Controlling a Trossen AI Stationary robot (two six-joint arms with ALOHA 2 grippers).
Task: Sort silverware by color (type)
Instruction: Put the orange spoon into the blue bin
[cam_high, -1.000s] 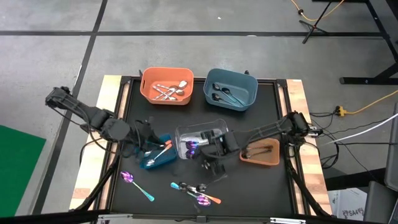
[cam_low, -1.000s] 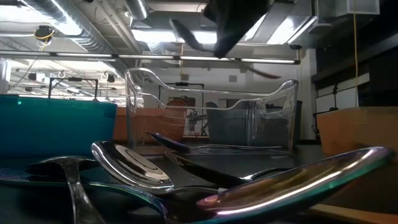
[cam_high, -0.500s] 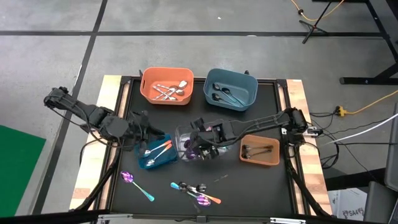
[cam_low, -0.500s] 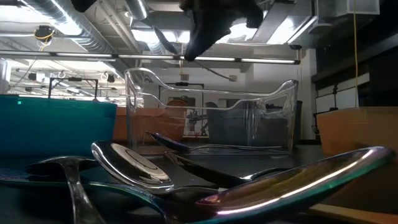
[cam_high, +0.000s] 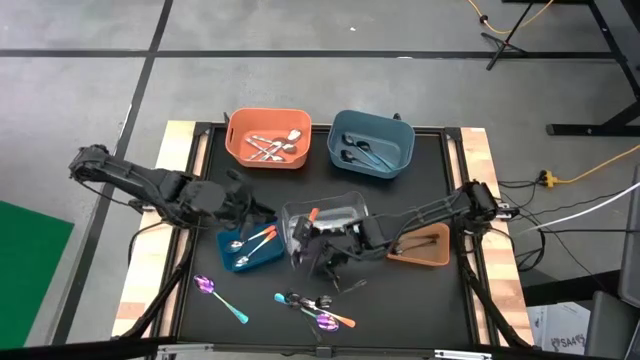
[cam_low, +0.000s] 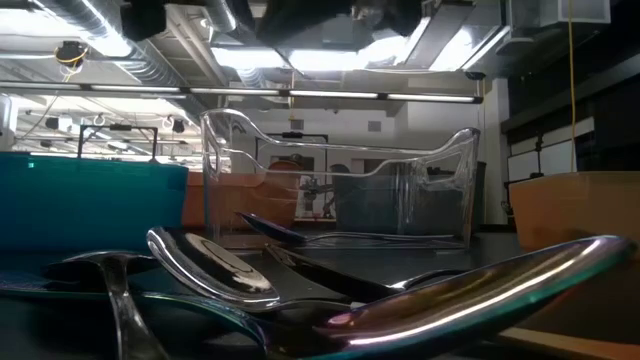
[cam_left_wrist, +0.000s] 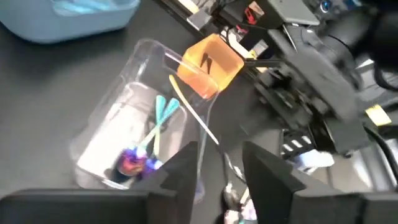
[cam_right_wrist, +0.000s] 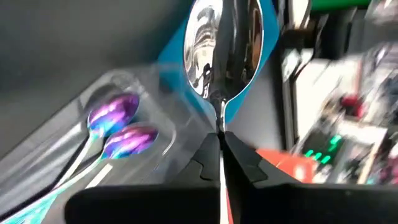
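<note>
1. The right gripper (cam_high: 318, 240) is seen above the clear plastic bin (cam_high: 322, 212) at the table's centre; its jaws are closed on the neck of a silver spoon with an orange handle (cam_right_wrist: 224, 46).
2. The left gripper (cam_high: 243, 204) is held over the far edge of the small teal bin (cam_high: 250, 257), with its dark fingers (cam_left_wrist: 186, 168) parted and nothing between them.
3. Two iridescent purple-teal spoons (cam_right_wrist: 118, 127) lie inside the clear bin.
4. Plain silver cutlery (cam_high: 272, 146) is contained in the orange bin (cam_high: 268, 138), dark spoons (cam_high: 358, 153) in the blue bin (cam_high: 371, 143).
5. Unsorted pieces (cam_high: 315, 310) lie on the black table (cam_high: 420, 310) near its front edge.
</note>
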